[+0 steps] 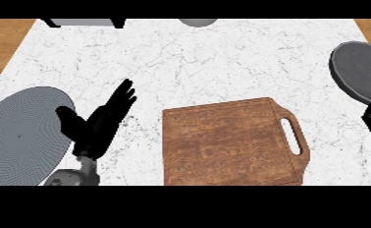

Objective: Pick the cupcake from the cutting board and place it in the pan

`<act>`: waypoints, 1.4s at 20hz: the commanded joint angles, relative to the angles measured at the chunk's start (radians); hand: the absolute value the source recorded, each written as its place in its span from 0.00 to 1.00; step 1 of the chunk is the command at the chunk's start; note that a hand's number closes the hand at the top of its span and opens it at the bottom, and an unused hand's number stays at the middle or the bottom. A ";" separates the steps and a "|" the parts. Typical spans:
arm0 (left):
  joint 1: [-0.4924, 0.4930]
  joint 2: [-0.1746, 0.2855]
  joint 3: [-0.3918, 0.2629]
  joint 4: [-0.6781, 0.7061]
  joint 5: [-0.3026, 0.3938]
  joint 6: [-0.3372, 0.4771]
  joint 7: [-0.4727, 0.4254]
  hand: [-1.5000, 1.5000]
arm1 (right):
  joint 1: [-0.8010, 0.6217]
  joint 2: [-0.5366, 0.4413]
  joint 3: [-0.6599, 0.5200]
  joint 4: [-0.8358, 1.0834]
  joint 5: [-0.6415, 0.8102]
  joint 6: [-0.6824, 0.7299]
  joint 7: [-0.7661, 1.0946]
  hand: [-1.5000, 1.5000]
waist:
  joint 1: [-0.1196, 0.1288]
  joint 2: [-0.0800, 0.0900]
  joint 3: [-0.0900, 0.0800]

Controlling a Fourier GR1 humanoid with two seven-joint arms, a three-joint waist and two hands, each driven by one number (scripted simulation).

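Note:
The brown wooden cutting board (228, 143) with a handle slot on its right side lies at the lower middle of the counter, and its top is bare. No cupcake shows anywhere in the head view. The dark grey pan (354, 69) sits at the right edge, partly cut off, with nothing visible inside it. My left hand (98, 124) rests open at the lower left, fingers straight and pointing up and to the right, between the plate and the board. It holds nothing. A bit of my right hand shows at the right edge, just below the pan.
A large grey plate (25, 133) lies at the left edge, just beside my left hand. At the counter's far edge are a grey box-like object (83, 22) and a grey rounded object (198, 21). White marble counter (203, 60) stretches across the middle.

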 commanded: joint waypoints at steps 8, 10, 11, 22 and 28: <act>-0.044 -0.037 -0.022 0.063 -0.023 -0.010 -0.030 0.50 | -0.456 0.074 -0.097 0.639 0.077 -0.226 -0.153 1.00 | 0.040 0.015 0.003; -0.012 -0.006 -0.017 0.010 -0.010 -0.032 -0.007 0.50 | -0.477 0.026 -0.128 0.741 0.072 -0.204 -0.216 1.00 | 0.054 0.017 0.005; -0.019 -0.018 -0.011 0.051 0.001 -0.050 -0.046 0.50 | -0.502 0.024 -0.136 0.781 0.072 -0.209 -0.231 1.00 | 0.046 0.018 0.004; -0.060 -0.021 -0.023 0.021 0.001 -0.058 -0.021 0.50 | -0.575 -0.036 -0.025 1.004 0.241 -0.244 -0.125 0.00 | 0.102 0.042 0.007; -0.044 -0.019 -0.014 0.038 -0.004 -0.050 -0.024 0.50 | -0.617 -0.008 -0.065 1.052 0.193 -0.101 -0.187 0.00 | 0.079 0.035 0.010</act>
